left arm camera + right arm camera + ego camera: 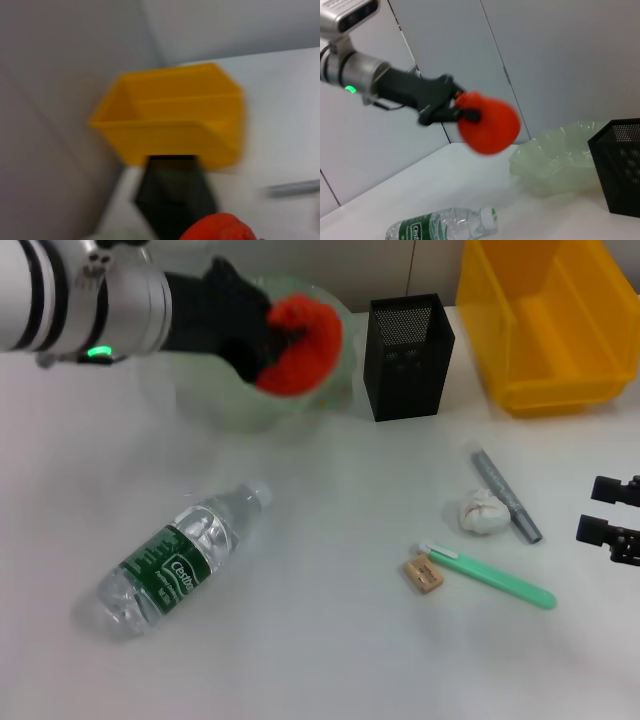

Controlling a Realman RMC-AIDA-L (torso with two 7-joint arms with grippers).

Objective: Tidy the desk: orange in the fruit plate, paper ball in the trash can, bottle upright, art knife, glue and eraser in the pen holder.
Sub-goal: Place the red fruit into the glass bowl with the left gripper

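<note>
My left gripper [272,338] is shut on the red-orange orange [303,348], holding it in the air in front of the pale green fruit plate [215,405] at the back of the desk. The right wrist view shows the orange [490,130] off to the left of the plate [555,160]. The bottle [175,565] lies on its side at the front left. At the right lie the paper ball [482,512], a grey glue stick [505,495], the green art knife [495,580] and the tan eraser [424,573]. My right gripper [606,510] waits open at the right edge.
The black mesh pen holder [407,358] stands just right of the plate. The yellow trash can [545,325] sits at the back right corner, against the wall. A wall closes off the desk's far side.
</note>
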